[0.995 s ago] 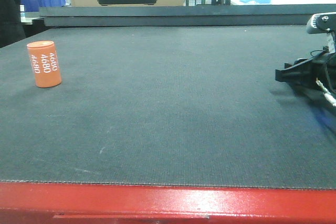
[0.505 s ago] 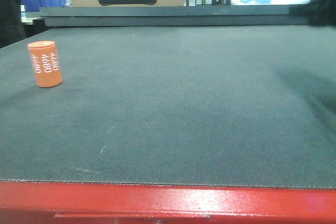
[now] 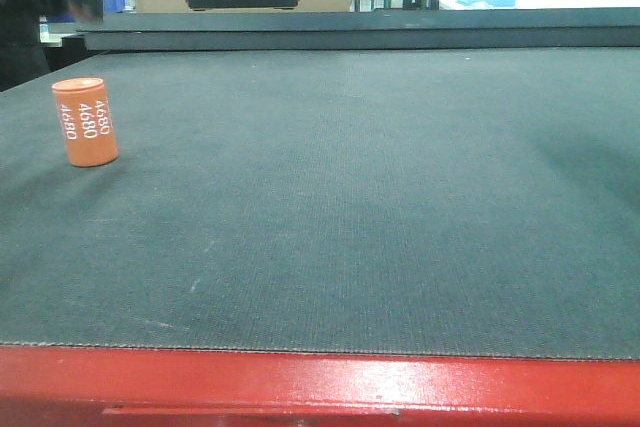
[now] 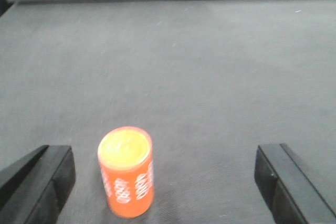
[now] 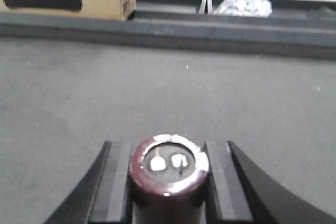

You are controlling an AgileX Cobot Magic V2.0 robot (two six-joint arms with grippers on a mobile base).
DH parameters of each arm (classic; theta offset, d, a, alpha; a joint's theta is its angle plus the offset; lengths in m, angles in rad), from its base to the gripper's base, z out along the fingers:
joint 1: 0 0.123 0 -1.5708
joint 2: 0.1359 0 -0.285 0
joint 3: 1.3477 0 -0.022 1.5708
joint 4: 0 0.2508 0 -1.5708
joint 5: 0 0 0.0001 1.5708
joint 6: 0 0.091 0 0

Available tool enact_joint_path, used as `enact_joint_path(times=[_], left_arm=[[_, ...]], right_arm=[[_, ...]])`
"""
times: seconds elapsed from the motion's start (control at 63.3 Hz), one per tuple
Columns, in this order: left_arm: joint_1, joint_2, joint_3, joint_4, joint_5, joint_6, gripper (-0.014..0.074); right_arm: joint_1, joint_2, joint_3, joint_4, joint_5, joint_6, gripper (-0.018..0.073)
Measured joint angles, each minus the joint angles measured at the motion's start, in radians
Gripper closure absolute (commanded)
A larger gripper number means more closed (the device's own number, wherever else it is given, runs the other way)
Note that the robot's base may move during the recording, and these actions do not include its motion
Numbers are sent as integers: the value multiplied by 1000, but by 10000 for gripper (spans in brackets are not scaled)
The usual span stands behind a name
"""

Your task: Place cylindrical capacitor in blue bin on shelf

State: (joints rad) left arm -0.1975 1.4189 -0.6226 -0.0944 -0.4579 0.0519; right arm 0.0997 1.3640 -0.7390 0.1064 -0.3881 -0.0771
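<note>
**Q:** Any guess how far along?

**A:** Barely past pickup, probably. Got the capacitor [image 5: 169, 163] clamped tight in the right claw [image 5: 167, 179], bottom centre of the right wrist view, shiny cap up. Not in any bin yet, so the carry to the shelf and the drop left to do.

**Q:** And the left claw [image 4: 163, 182]?

**A:** Spread wide, gripping nothing, straddling an orange can [image 3: 85, 122] standing on the tabletop [image 3: 380, 197], lower left of its own view.

**Q:** Any labels?

**A:** Reads "4680" three times in white down the can. Nothing legible on the capacitor.
</note>
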Motion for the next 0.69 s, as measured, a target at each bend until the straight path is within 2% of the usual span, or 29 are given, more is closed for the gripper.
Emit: enact_joint_path(times=[0.3,0.458,0.695], left_arm=[[0,277,24,-39,-291,0,-4],[0,378,22,-86,-455,0,-4],[0,469,-83,-97,-479,0,-4]], right_arm=[[0,0,0,0,11,0,721],[0,0,0,0,11,0,721],[0,0,0,0,11,1,721]])
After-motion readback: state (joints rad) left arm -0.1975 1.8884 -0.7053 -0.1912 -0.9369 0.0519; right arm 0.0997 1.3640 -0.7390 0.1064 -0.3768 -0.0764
